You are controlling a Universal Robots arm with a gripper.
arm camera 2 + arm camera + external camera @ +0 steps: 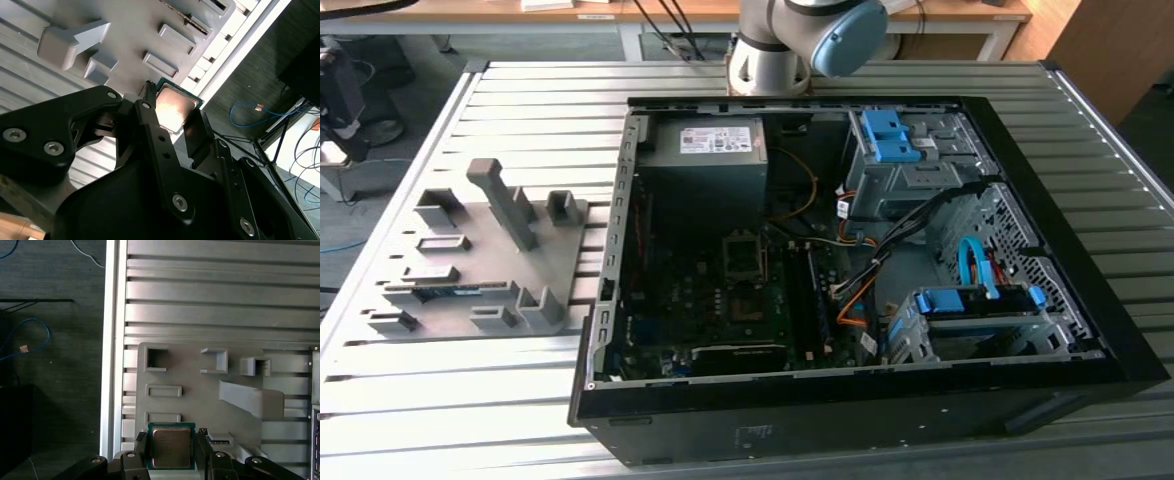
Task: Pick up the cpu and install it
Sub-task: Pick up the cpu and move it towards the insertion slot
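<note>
Over the grey tray (pixel 200 405), the tool (pixel 171 437) grips the cpu (pixel 172 447).

**Hand closed on the cpu**

In the exterior view, the arm (pixel 790 40) shows its grey base joint and a blue cap. In both wrist views the hand (pixel 171 436) (pixel 172 107) has two black fingers (pixel 142 450) pressed against opposite sides of the cpu (pixel 171 449).

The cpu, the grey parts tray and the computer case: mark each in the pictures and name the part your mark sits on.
cpu (pixel 171 446): first wrist view, middle of its metal face.
grey parts tray (pixel 200 400): first wrist view, bare flat plate.
computer case (pixel 854 415): exterior view, black outer wall.
</note>
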